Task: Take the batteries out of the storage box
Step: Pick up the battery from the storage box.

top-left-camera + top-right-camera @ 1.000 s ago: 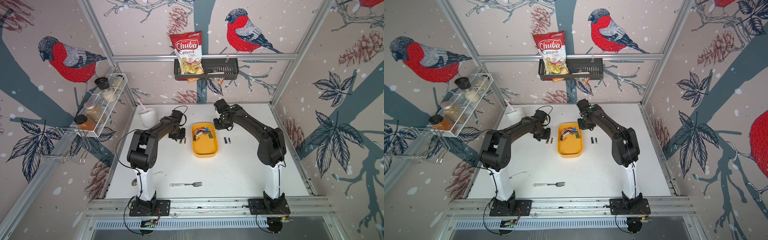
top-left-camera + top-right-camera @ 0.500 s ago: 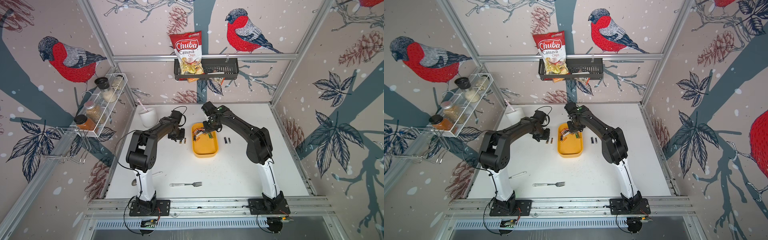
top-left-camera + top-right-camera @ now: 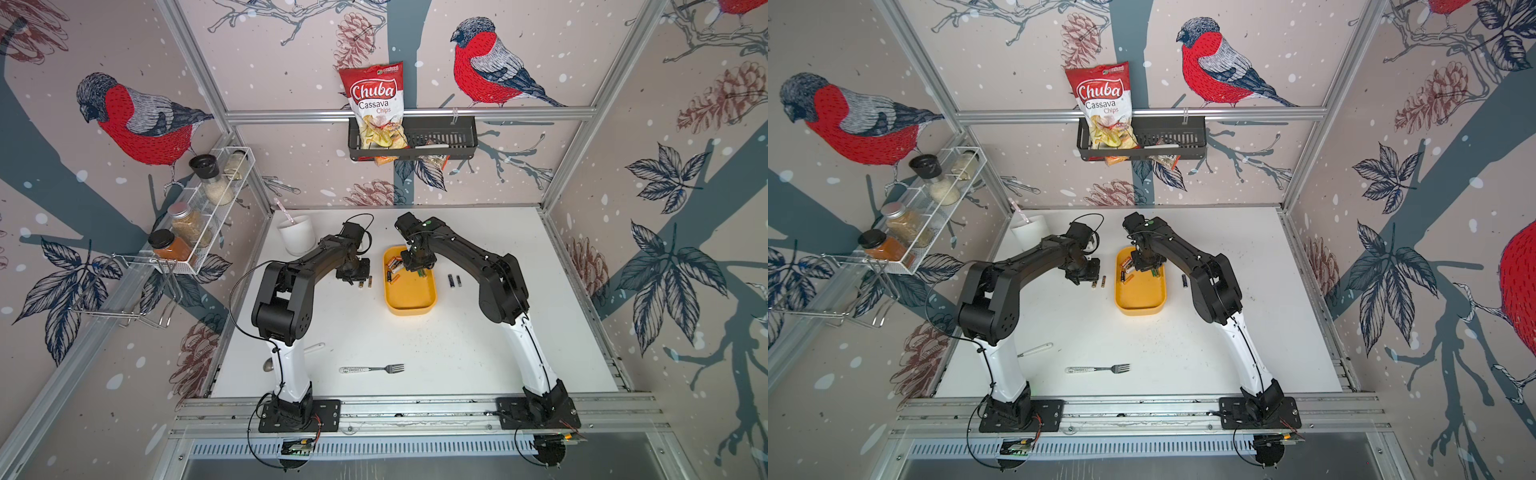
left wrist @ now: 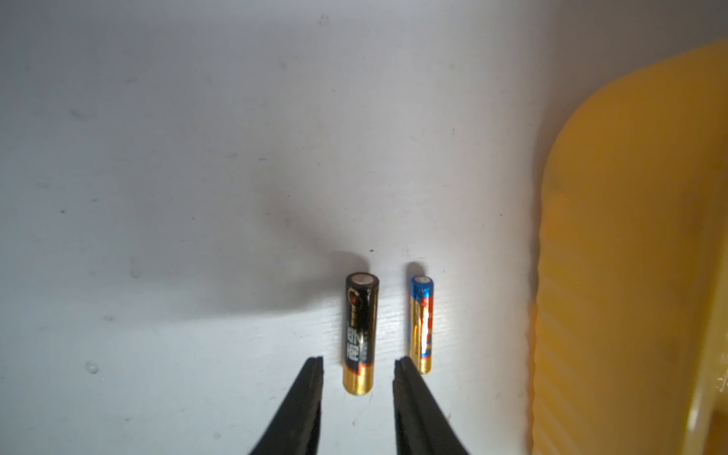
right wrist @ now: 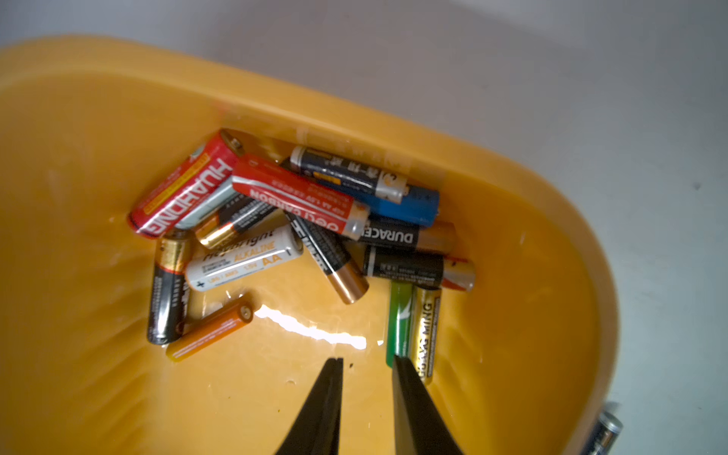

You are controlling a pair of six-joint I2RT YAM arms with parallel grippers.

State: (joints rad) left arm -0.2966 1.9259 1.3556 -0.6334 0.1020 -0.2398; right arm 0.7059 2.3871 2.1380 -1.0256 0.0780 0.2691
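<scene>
**Batteries [image 5: 275, 220] heaped at one end of the yellow box [image 3: 409, 299]**

My right pincer [image 5: 368, 360] hangs inside the box over its bare floor, tips slightly apart with nothing between them. One tip overlaps the end of a green battery [image 5: 400, 319] lying beside a gold one [image 5: 427, 327]; whether it touches, I cannot tell.

My left pincer [image 4: 358, 360] is low over the white table [image 4: 157, 157] just beside the box. Its tips stand apart on either side of a black and gold battery [image 4: 359, 327], not clamping it. A thinner blue and gold battery [image 4: 421, 319] lies parallel next to it. In a top view, two dark batteries [image 3: 454, 280] lie on the table on the box's other side.
</scene>
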